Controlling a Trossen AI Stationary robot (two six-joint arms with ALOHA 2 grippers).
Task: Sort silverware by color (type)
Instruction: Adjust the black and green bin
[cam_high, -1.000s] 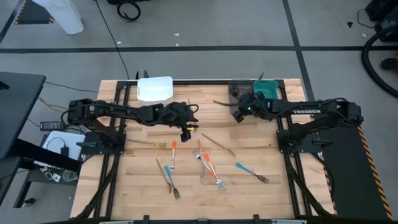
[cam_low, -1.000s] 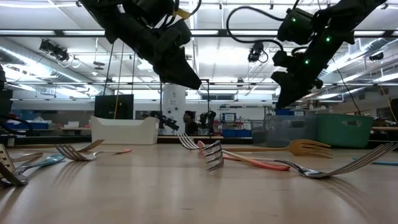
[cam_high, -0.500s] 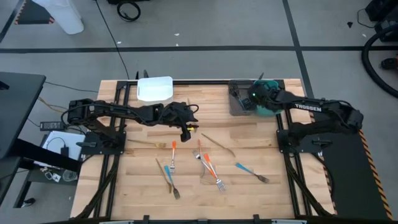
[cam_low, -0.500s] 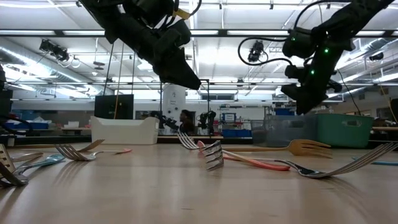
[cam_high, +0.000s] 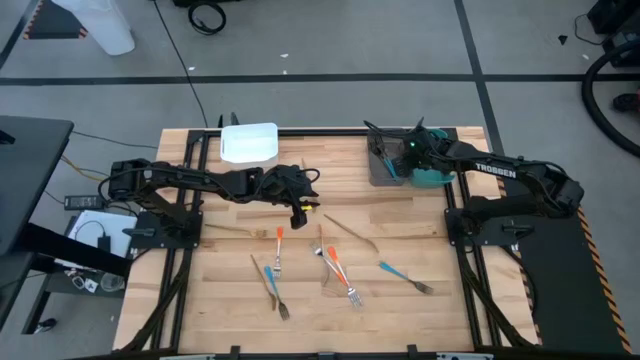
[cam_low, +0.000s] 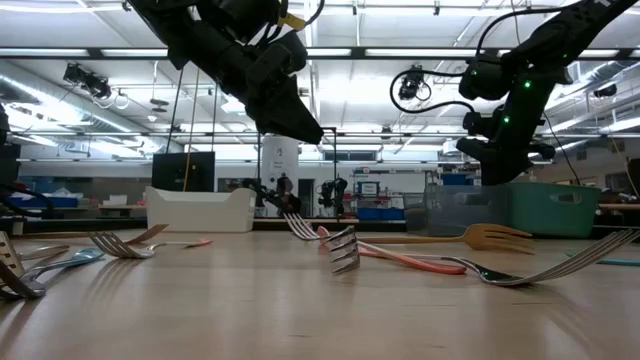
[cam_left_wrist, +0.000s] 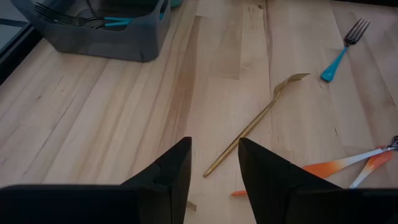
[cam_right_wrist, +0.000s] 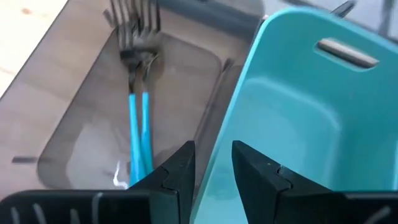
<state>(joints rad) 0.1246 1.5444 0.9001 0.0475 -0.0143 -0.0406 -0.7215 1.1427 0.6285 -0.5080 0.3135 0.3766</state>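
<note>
Starting with the table (cam_high: 200, 300): treat it as three zones, with the white bin (cam_high: 248, 143) far left, the grey bin (cam_high: 382, 172) and teal bin (cam_high: 437, 178) side by side at the far right, and the loose silverware (cam_high: 338, 265) scattered across the near middle. Keep to one colour per bin; two blue-handled forks (cam_right_wrist: 138, 124) lie in the grey bin, so send the blue ones there. For the right gripper (cam_right_wrist: 213, 148), hanging over the wall between the grey and teal bins with a modest gap between its fingers and nothing held: lift clear of both rims before swinging toward the near side, probably for the blue fork (cam_high: 400, 274) lying near right. For the left gripper (cam_left_wrist: 214, 144), hovering above the middle of the table, fingers slightly apart and empty, directly over the handle end of the gold fork (cam_left_wrist: 258, 121): make this the likely next pick. Turn the wrist to set the fingers square across the thin handle, not along it. Come down straight, close to the wood, since so slim and flat a piece probably slips out of a high pinch. Grip a little way up from the handle tip, away from the orange forks (cam_left_wrist: 348, 163) just beside it on the near side. Close gently, then lift level and watch for the tines drooping.
</note>
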